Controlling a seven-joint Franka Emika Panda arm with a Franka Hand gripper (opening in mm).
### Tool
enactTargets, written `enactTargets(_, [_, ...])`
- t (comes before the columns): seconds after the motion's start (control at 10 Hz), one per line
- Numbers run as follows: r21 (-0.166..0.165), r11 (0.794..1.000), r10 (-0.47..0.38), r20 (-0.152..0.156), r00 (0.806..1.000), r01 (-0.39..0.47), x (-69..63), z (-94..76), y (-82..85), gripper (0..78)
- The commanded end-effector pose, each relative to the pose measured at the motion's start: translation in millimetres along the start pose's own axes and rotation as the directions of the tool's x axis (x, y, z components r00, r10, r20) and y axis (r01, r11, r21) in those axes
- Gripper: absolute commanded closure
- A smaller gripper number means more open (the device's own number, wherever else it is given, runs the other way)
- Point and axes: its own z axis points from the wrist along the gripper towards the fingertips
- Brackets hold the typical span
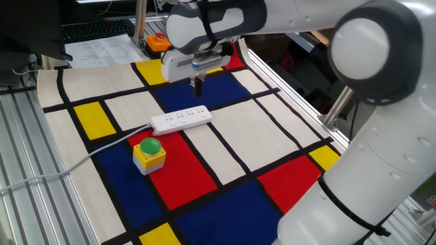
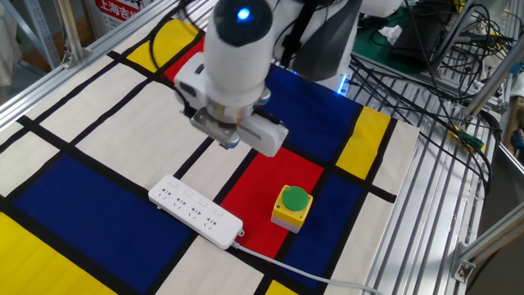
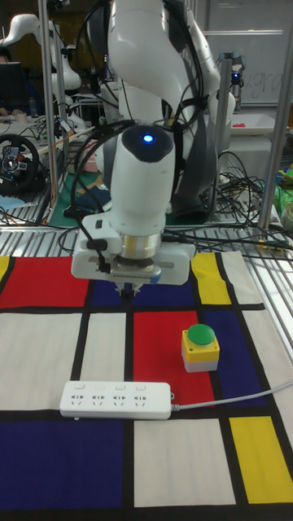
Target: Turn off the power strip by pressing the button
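Above the table (image 1: 225, 139), the gripper (image 1: 197, 84) hangs clear of the power strip (image 1: 181, 120).
Whether its fingers are apart, I cannot tell.

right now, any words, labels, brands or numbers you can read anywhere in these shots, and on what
None can be read for certain.
Red sign at the top edge of the other fixed view: white characters, cut off and too blurred to read.
Printed sheet beside the mat in one fixed view: text too small to read.
Power strip: only socket holes show, no legible brand or marking.
Yellow box with green dome: no text visible.
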Motion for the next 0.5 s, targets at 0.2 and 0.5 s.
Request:
enactTargets(0.2, [0.001, 0.999, -0.033, 0.003, 0.999, 0.033, -15.0, 20.2, -3.7, 77.6])
enactTargets(0.5, [-0.013, 1.000, -0.021, 0.007, 1.000, 0.021, -9.7, 38.5, 5.8, 77.6])
